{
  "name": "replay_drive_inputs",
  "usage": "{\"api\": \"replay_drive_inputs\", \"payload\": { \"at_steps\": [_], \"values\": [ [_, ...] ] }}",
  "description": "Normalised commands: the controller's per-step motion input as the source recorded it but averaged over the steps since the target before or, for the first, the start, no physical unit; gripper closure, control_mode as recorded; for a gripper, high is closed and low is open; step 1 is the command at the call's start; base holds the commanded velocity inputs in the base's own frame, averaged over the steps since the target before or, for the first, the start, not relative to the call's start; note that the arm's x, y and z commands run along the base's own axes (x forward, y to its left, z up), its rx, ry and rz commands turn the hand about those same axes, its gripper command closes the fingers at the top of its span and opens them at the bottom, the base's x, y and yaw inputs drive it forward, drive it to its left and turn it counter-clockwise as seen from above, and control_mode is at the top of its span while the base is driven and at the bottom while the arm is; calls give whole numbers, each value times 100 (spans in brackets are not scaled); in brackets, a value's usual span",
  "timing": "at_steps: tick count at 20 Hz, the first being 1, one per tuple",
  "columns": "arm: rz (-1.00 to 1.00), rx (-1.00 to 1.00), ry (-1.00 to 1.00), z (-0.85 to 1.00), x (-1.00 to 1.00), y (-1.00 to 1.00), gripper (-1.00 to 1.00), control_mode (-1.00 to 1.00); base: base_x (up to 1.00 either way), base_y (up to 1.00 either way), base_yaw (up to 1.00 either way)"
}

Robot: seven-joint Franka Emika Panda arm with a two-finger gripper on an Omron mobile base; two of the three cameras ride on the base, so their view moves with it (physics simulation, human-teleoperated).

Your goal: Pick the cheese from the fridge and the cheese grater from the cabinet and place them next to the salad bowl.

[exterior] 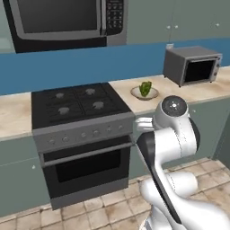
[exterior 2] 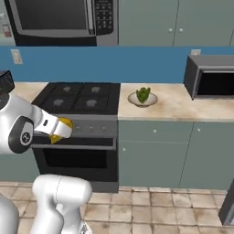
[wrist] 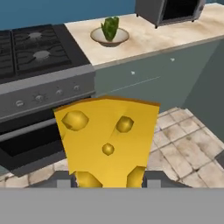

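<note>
Fingers: the gripper [wrist: 107, 180] is clenched on the cheese [wrist: 107, 140]; in the hand view the 2 dark tips sit at the wedge's lower corners and the yellow slab rises between them.

Cheese, location: I see it carried in the air in front of the stove [exterior 2: 80, 98], at about the height of the knob panel, well apart from the counter [exterior 2: 176, 107]. In the right base view it shows as a yellow patch [exterior 2: 63, 125] at the end of the arm.

Salad bowl [exterior 2: 142, 98]: on the counter just to the right of the stove, between it and the toaster oven [exterior 2: 212, 82]. Green leaves stand in it.

Step in hand, my judgement: 1 of 2 items is on its way to the bowl; the grater is not yet fetched.

Risks, my judgement:
1. The hold is low on the wedge, so it could tip or slip on a fast swing.
2. The cheese rides below counter level; moving straight across could knock it on the counter edge.
3. Setting down too near could nudge the bowl.
</note>
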Motion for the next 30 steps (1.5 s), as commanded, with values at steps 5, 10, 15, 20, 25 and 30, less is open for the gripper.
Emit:
{"api": "replay_drive_inputs", "payload": {
  "at_steps": [5, 10, 15, 20, 25, 30],
  "values": [
    [0, 0, 0, 0, 0, 0, 100, 100, 71, 3, 16],
    [0, 0, 0, 0, 0, 0, 100, 100, 90, -1, 3],
    [0, 0, 0, 0, 0, 0, 100, 100, 86, -5, 0],
    [0, 0, 0, 0, 0, 0, 100, 100, 26, -33, -3],
    [0, 0, 0, 0, 0, 0, 100, 100, 0, -45, -9],
    [0, 0, 0, 0, 0, 0, 100, 100, 24, -47, -3]
  ]
}}
